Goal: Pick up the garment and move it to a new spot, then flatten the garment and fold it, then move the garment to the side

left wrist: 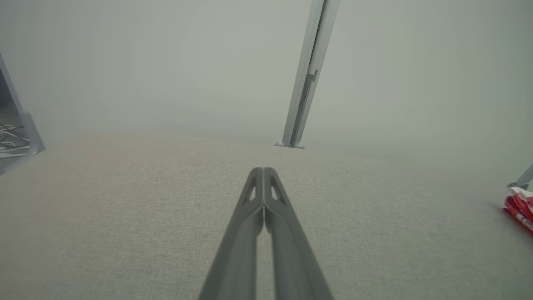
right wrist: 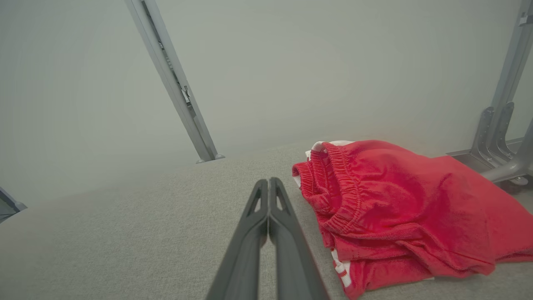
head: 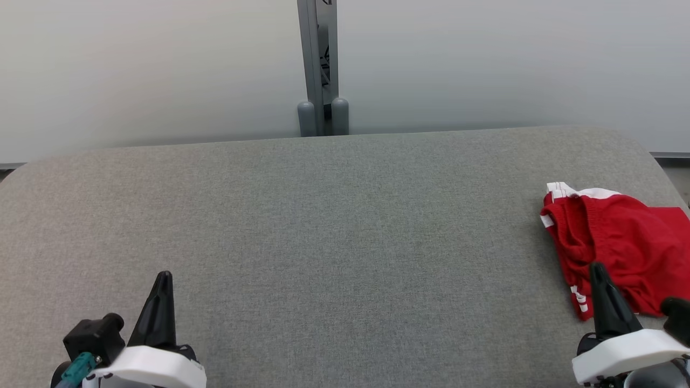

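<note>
The garment (head: 620,245) is a pair of red shorts with white stripes and an elastic waistband, lying crumpled at the right end of the grey fabric table (head: 334,226). In the right wrist view the garment (right wrist: 399,212) lies just right of my fingers. My right gripper (head: 597,267) is shut and empty, its tip at the garment's near edge; the right wrist view shows it (right wrist: 269,180) with fingers pressed together. My left gripper (head: 164,275) is shut and empty at the near left, far from the garment; it (left wrist: 263,168) points across bare cloth, the garment (left wrist: 520,208) at the far right.
A pale wall runs behind the table, with a grey metal post (head: 322,64) at its middle. Another grey metal bracket (right wrist: 499,141) stands beyond the garment at the table's right end. Cables (left wrist: 10,141) lie off the left end.
</note>
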Robot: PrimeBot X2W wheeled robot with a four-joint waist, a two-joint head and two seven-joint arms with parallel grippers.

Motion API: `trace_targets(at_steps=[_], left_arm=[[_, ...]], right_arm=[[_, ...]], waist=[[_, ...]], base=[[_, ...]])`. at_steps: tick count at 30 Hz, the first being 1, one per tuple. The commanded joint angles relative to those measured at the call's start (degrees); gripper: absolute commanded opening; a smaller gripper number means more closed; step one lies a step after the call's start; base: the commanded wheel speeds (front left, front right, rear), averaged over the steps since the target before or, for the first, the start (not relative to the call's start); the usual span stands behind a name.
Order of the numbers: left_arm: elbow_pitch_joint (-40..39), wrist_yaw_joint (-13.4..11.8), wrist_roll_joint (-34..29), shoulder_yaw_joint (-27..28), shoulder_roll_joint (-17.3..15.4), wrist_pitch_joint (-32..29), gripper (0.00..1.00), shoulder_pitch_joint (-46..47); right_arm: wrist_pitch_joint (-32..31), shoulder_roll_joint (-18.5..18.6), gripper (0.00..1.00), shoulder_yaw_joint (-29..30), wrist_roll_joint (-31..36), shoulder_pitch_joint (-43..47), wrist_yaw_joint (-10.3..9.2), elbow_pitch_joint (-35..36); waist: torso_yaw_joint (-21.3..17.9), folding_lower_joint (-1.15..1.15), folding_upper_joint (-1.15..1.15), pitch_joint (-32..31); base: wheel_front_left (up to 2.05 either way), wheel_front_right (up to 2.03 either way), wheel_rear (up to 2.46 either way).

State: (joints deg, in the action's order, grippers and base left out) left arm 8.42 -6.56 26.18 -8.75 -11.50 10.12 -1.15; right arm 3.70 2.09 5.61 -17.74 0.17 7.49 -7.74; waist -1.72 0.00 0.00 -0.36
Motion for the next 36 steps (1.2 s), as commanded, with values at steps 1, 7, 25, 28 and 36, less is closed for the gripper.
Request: trace_targets(at_steps=[1, 7, 25, 28, 36], left_arm=[[-0.2, 0.56, 2.35, 0.09, -0.16, 0.4, 0.0, 2.83], [1.98, 1.83, 8.51, -0.63, 0.56, 0.81, 0.0, 4.88], [6.25, 4.9, 24.38, -2.29, 2.49, 1.9, 0.0, 9.69], [6.87, 5.36, 26.77, -2.53, 2.81, 2.06, 0.0, 10.44], [8.27, 6.35, 31.94, -3.05, 3.51, 2.4, 0.0, 11.9]], right_arm=[[-0.88, 0.59, 0.0, 1.06, -2.05, -2.21, 0.0, 0.07], [-3.45, 0.89, 0.0, 3.13, -7.47, -4.34, 0.0, -2.11], [-9.84, 1.93, 0.0, 7.93, -22.19, -9.76, 0.0, -7.92], [-10.74, 2.12, 0.0, 8.57, -24.46, -10.58, 0.0, -8.81], [-12.74, 2.57, 0.0, 9.97, -29.47, -12.3, 0.01, -10.75]], waist=[[0.02, 0.0, 0.0, 0.01], [0.12, 0.0, 0.0, 0.06], [0.39, 0.0, 0.0, 0.24], [0.44, 0.0, 0.0, 0.27], [0.54, 0.0, 0.0, 0.34]], base=[[0.0, 0.0, 0.0], [0.0, 0.0, 0.0], [0.0, 0.0, 0.0], [0.0, 0.0, 0.0], [0.0, 0.0, 0.0]])
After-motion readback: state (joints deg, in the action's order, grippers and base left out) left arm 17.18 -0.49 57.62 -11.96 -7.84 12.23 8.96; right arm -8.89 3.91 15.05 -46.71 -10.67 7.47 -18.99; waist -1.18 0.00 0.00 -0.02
